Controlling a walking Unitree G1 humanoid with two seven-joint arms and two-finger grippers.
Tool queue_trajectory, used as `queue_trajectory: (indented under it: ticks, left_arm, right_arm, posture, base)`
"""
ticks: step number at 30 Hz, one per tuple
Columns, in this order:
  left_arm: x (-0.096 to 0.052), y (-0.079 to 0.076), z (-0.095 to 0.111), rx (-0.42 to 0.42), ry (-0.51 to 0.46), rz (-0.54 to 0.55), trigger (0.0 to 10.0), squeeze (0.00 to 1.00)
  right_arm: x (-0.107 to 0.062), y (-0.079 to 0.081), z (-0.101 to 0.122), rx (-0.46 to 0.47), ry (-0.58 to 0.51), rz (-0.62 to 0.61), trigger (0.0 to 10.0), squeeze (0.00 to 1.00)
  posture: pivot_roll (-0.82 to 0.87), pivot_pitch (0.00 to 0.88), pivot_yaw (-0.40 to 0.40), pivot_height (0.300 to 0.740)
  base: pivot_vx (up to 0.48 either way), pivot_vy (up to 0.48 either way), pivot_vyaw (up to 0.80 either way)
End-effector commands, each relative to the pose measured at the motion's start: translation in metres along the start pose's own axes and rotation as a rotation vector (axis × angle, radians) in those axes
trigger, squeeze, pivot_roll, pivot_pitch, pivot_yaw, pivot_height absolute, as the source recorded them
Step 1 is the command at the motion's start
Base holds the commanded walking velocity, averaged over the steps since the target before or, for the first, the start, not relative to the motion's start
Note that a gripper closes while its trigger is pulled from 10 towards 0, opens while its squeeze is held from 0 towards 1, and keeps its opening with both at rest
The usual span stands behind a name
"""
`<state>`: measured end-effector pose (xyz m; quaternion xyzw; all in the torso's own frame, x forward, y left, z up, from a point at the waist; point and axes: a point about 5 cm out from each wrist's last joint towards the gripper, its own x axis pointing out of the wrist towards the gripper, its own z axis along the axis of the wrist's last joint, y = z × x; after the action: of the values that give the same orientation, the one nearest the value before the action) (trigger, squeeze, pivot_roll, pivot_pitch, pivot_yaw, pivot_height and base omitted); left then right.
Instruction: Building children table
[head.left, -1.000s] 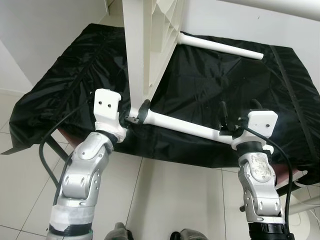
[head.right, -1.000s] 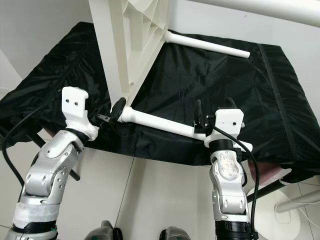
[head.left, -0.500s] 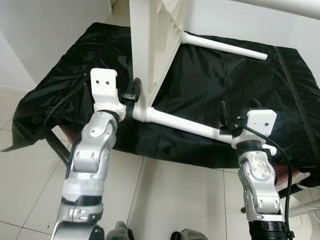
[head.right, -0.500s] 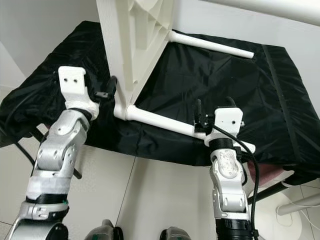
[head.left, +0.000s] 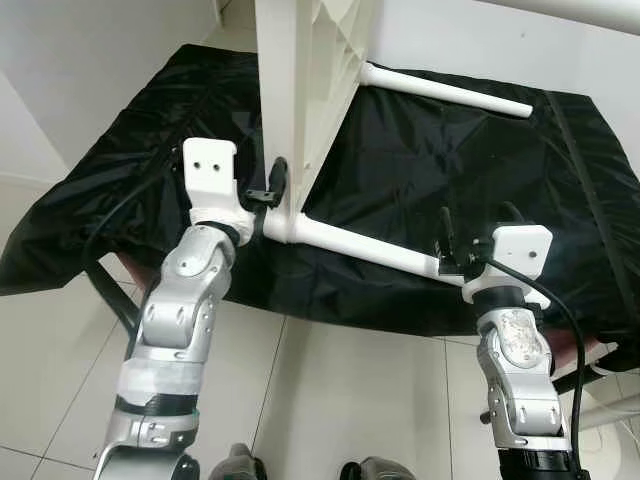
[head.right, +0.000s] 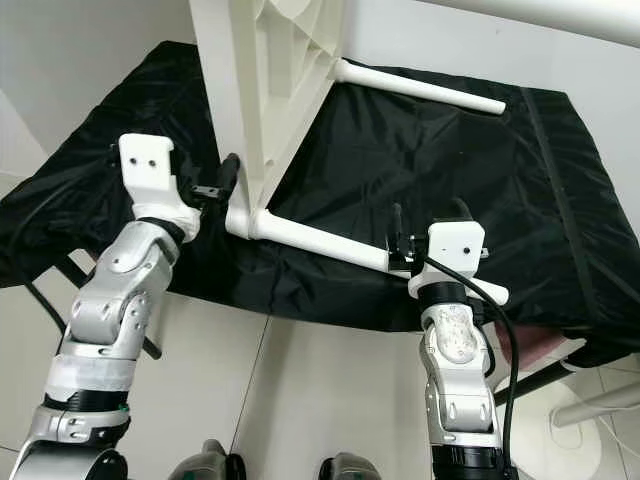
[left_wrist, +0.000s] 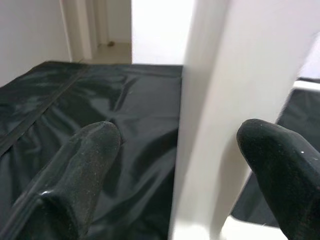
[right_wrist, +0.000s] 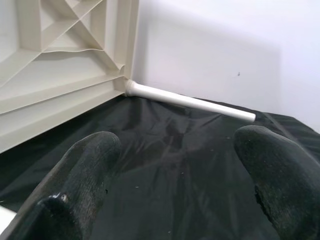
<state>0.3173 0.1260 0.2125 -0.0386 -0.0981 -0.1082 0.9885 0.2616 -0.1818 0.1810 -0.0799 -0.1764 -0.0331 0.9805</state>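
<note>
Up top tabletop (head.left: 310, 80) cropped, L gripper (left_wrist: 177, 150) fingers apart astride edge, R gripper (right_wrist: 175, 160) apart, maybe over leg (head.left: 365, 248).

Tabletop (head.left: 300, 80) stands on edge on the cloth-covered table (head.left: 130, 150), toward its left half. 2 legs (head.left: 365, 248) run rightward from it: 1 near the front edge, 1 behind. Left hand (head.left: 270, 190) at tabletop's near corner; right hand (head.left: 470, 235) over front leg's far end.

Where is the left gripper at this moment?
In the left eye view, the left gripper is on the left, open around the lower edge of the white tabletop, just above the near leg.
</note>
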Motion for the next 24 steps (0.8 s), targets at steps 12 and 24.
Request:
queue_trajectory:
  ticks: [12,24]
  left_arm:
    - [-0.020,0.004,0.005,0.023,-0.016,-0.161,10.0,0.00]
    - [-0.022,-0.004,0.003,0.052,0.004,-0.243,10.0,0.00]
  right_arm:
    - [0.001,0.016,-0.001,0.006,0.012,0.194,10.0,0.00]
    - [-0.005,0.020,-0.016,-0.095,0.098,0.329,10.0,0.00]
  posture:
    - [-0.07,0.072,-0.005,0.740]
    - [-0.08,0.061,-0.001,0.740]
  base:
    - [0.000,0.000,0.00]
    - [0.000,0.000,0.00]
